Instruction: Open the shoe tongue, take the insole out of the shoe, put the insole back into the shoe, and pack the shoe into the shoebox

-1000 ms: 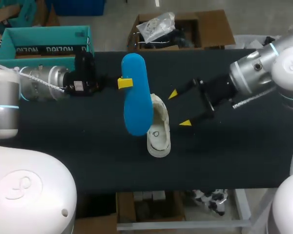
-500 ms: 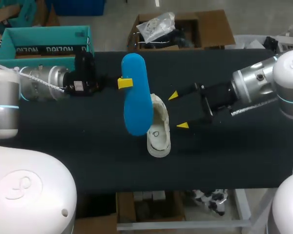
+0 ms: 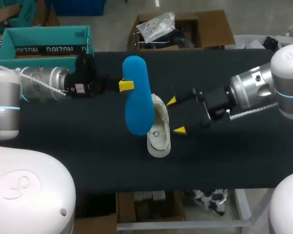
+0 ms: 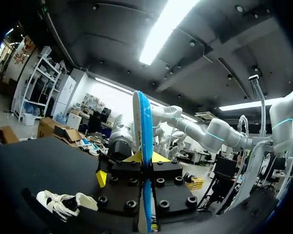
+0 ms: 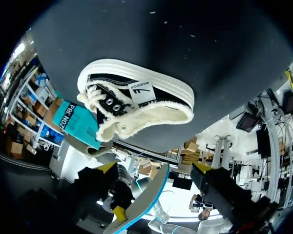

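Desk (image 3: 88,156) of matte black fills the head view; on its far left corner we see the teal shoebox (image 3: 44,41), open-topped. Our left pincer (image 3: 126,85) reaches in from the left, clamped on the edge of the blue insole (image 3: 139,102); the insole's near end overlaps the shoe (image 3: 159,136), though we cannot tell if they touch. The shoe stands on its white sole mid-desk; just to its right is our right pincer (image 3: 176,115), fingers spread wide, gripping nothing.
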Controlling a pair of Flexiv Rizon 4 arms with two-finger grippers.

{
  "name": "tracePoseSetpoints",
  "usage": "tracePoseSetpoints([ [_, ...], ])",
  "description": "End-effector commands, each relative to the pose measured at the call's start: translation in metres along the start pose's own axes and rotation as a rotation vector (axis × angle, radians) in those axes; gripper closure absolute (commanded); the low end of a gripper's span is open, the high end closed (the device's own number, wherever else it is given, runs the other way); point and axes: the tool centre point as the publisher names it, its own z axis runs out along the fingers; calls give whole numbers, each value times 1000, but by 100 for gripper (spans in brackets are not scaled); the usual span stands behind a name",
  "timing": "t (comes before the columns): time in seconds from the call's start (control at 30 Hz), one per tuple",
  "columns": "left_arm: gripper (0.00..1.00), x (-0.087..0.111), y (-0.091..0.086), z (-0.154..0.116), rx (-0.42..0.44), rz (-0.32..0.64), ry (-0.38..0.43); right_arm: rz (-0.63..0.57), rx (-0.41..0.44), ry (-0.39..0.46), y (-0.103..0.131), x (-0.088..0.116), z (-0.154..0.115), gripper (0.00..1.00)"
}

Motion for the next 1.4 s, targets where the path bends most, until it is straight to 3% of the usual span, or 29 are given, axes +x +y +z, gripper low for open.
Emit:
tracePoseSetpoints([
  [0.03, 100, 2, 14, 6, 7, 61, -17, 6, 18, 9, 2, -5, 3, 0],
  [0.4, 100, 1, 31, 36, 24, 388, -6, 44, 58, 9, 1, -7, 10, 0],
  [0.47, 100, 1, 34, 40, 38, 425, -6, 48, 64, 9, 1, -8, 10, 9],
  [0.53, 100, 0, 37, 43, 50, 459, 0, 51, 73, 11, 0, -9, 11, 32],
  [0.7, 100, -5, 48, 48, 44, 504, -5, 48, 90, 15, -4, -12, 13, 56],
  [1.07, 100, -9, 67, 47, 62, 522, 5, 36, 129, 35, -3, -16, 12, 64],
  [1.3, 100, -8, 74, 51, 78, 524, 11, 28, 153, 35, 0, -17, 15, 75],
  [1.37, 100, -8, 76, 53, 79, 526, 11, 28, 154, 35, 1, -17, 15, 84],
  [1.4, 100, -8, 76, 53, 81, 525, 12, 28, 154, 34, 1, -17, 15, 95],
])
